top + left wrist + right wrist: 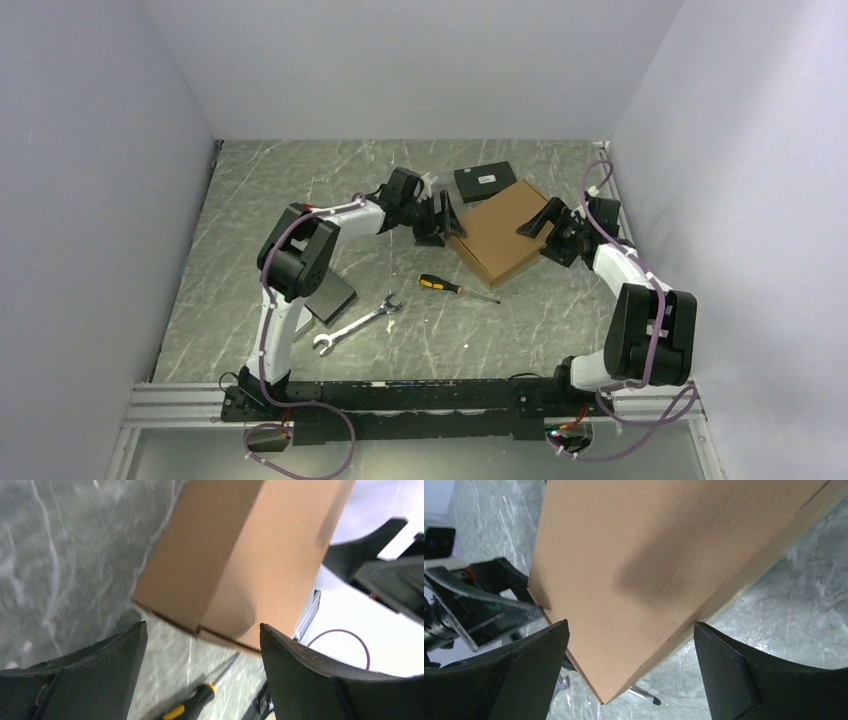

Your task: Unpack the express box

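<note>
Step in hand: approach and bracing, as judged from the layout; no opening has begun. The express box (500,235) lies flat on the table (250,200), lid side up, with all seams shut in every view.

The left gripper (445,222) sits at the box's left edge. Its fingers (110,660) are spread wide, with the box's near corner in the gap ahead of them. No contact is visible and nothing is held.

The right gripper (540,222) is at the box's right edge. Its fingers (519,675) are also fully spread, straddling a corner of the box. The left pad looks very close to the cardboard, but touch can't be confirmed. It grips nothing.

Next move, as a judgement: one arm needs to pin or pinch the box body while the other gets a fingertip under the lid's front edge and hinges it up. The flap seam shows at the corner in the left wrist view. The cardboard is light, so the box will likely slide unless it is braced.

Containers:
- Express box: closed, contents not visible.
- Small black labelled box (485,181): just beyond the express box's far corner and shut, so its contents are unknown.

Loose items on the near side of the express box:
- A screwdriver (452,287) lies just beside it.
- A wrench (352,327) and a dark grey slab (332,298) lie further off to the near-left.
</note>
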### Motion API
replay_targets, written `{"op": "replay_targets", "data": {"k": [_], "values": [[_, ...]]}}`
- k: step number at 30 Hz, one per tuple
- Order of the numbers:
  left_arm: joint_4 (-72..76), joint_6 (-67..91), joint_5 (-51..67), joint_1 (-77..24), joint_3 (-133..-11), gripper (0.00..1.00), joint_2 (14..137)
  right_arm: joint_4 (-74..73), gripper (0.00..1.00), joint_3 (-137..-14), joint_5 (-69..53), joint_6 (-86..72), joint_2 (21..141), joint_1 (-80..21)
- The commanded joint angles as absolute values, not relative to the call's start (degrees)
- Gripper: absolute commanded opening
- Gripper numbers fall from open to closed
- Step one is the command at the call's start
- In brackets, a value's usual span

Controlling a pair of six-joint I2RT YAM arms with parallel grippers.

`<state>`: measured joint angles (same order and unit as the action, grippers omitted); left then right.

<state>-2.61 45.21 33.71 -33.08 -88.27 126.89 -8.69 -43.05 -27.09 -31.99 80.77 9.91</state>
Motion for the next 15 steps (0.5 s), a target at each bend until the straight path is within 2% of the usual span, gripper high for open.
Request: {"op": "replay_targets", "data": {"k": [1, 4, 7, 10, 15], "values": [[2.28, 48.59, 38.78, -34.11, -83.09, 0.84, 121.5, -7.67, 1.0, -45.69, -27.46, -30.87, 79.53, 11.59], [6.1, 49.65, 40.44, -34.96, -78.81, 0.83, 118.5, -5.17, 1.0, -40.75, -27.45, -34.86, 75.07, 17.08], [-0.43, 44.92, 34.87, -34.98, -78.81, 0.94, 114.83, -3.19, 1.0, -36.25, -27.02, -37.32, 72.3, 20.37], [-8.11, 39.36, 31.4, -34.98, -84.24, 0.98, 115.11, -0.4, 1.0, -34.7, -29.9, -38.17, 73.43, 21.12], [-15.72, 34.22, 24.45, -34.98, -95.15, 0.99, 118.61, 2.57, 1.0, -34.44, -33.87, -39.46, 77.23, 21.12]]}}
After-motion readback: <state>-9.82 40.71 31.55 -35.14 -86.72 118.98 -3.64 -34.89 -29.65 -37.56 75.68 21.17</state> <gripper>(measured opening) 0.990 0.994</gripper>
